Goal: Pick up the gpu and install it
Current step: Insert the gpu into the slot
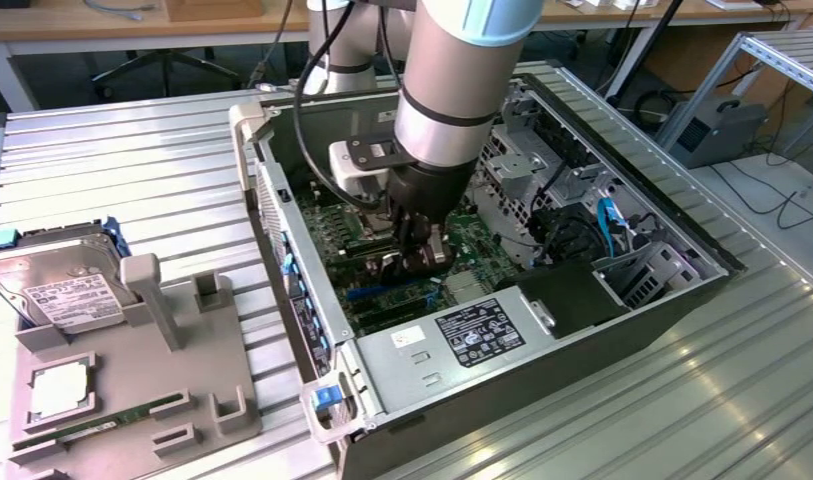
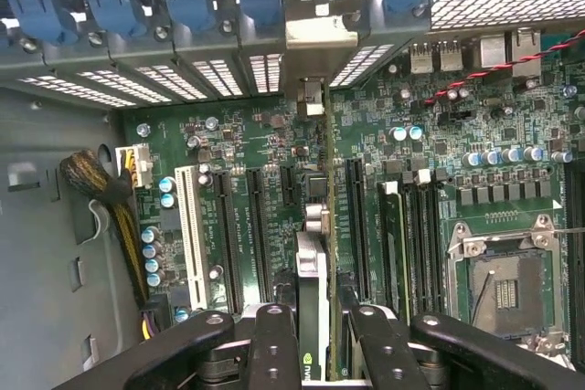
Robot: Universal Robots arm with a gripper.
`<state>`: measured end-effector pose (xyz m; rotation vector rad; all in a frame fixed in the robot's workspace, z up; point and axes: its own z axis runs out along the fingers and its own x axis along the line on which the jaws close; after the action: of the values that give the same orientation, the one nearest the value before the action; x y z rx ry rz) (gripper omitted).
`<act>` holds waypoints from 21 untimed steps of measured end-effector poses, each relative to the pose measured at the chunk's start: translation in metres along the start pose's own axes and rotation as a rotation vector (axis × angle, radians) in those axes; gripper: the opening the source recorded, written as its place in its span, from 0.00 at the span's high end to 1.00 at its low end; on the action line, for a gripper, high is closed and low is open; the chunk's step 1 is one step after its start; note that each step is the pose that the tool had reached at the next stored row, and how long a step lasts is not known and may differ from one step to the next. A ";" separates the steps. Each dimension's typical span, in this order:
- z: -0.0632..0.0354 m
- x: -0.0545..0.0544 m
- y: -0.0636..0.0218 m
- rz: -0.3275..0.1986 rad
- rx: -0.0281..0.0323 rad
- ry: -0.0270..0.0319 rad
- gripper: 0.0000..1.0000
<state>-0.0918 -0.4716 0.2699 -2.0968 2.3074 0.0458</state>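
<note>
The gpu (image 2: pixel 313 271) stands edge-on between my fingers, a thin dark card with its silver bracket end (image 2: pixel 320 34) at the case's rear slot openings. It sits in line with a black expansion slot on the green motherboard (image 2: pixel 411 134); whether it is seated I cannot tell. My gripper (image 2: pixel 315 321) is shut on the card's upper edge, one black finger (image 2: pixel 274 335) on each side. In the exterior view my gripper (image 1: pixel 420 258) reaches down into the open computer case (image 1: pixel 673 290), with the gpu (image 1: pixel 430 262) low over the board.
A power supply (image 1: pixel 480 330) sits close beside my gripper. A white slot (image 2: pixel 190 235), RAM sticks (image 2: pixel 393 235) and the CPU socket (image 2: pixel 503 289) flank the card. Outside the case, a grey fixture (image 1: pixel 179 340) holds a hard drive (image 1: pixel 59 290) and a green RAM stick (image 1: pixel 93 425).
</note>
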 end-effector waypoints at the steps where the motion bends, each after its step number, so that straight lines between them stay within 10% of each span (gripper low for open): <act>1: 0.0000 0.000 0.0000 0.000 0.0000 0.0000 0.73; 21: 0.0001 -0.002 0.0025 0.000 -0.0073 0.0033 0.73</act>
<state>-0.0941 -0.4692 0.2699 -2.1014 2.3130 0.0508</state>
